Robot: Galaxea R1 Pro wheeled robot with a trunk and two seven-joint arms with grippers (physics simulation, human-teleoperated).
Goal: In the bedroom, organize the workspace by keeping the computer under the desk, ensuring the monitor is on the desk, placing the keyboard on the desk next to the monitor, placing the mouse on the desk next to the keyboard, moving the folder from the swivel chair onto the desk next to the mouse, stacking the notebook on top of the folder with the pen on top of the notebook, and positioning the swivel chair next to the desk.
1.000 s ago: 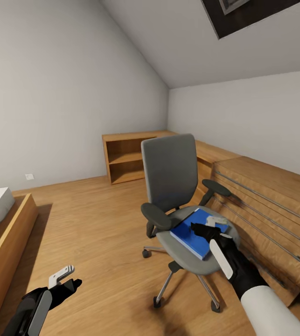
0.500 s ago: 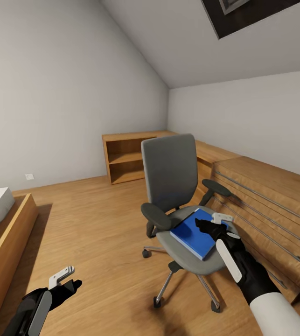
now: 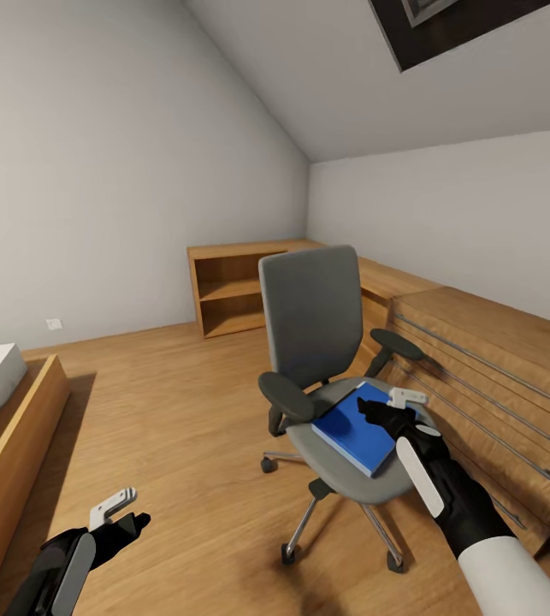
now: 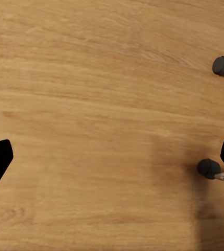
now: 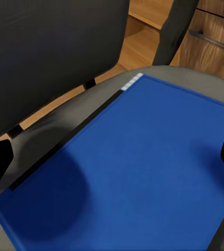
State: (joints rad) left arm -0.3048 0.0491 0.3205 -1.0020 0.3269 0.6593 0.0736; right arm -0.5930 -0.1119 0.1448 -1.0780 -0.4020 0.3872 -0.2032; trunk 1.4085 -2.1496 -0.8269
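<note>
The grey swivel chair (image 3: 313, 321) stands on the wooden floor in the middle of the room. A bright blue folder (image 3: 351, 432) lies flat on its seat. My right gripper (image 3: 386, 402) hovers open just above the folder's far right part, nothing between its fingers. In the right wrist view the folder (image 5: 138, 172) spreads under the open gripper (image 5: 112, 162), with the chair's backrest (image 5: 49, 52) beyond it. My left gripper (image 3: 125, 512) hangs open low at the left, over bare floor. The left wrist view looks down on two chair casters (image 4: 210, 168).
A light wooden drawer chest (image 3: 497, 376) runs along the right wall close behind the chair. An open wooden shelf unit (image 3: 232, 291) stands at the far wall. A wooden bed frame (image 3: 9, 428) borders the left. Open floor (image 3: 180, 411) lies between bed and chair.
My right gripper has shifted a little farther over the folder toward the seat's right side, then held still. The left arm, chair and folder have not moved.
</note>
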